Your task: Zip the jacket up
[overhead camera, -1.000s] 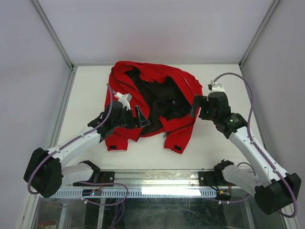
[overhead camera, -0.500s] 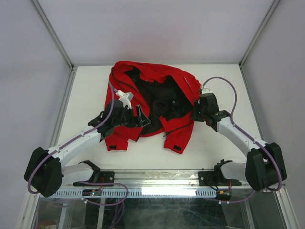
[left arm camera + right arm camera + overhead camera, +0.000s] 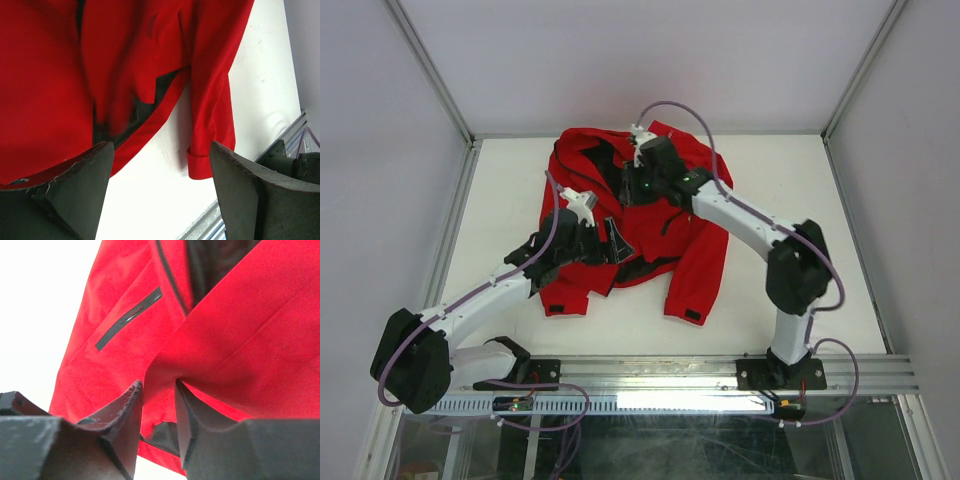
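White table (image 3: pixel 500 200) | jacket (image 3: pixel 695 255) | right fingers (image 3: pixel 122 425) let it go | left fingers (image 3: pixel 75 195) apart

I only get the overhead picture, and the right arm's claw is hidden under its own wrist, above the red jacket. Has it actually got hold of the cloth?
Observer: No, it is just letting go. On its wrist camera the right gripper is nearly closed, with a fold of the jacket loose between its opening fingers.
Visitor: And the left claw?
Observer: The left gripper is wide open with nothing in it, above the jacket's lower edge and the white table.
Visitor: Is it zipped at all?
Observer: I can't tell for the whole length. Near the right gripper a dark zipper line runs beside exposed black lining, so the front looks open there.
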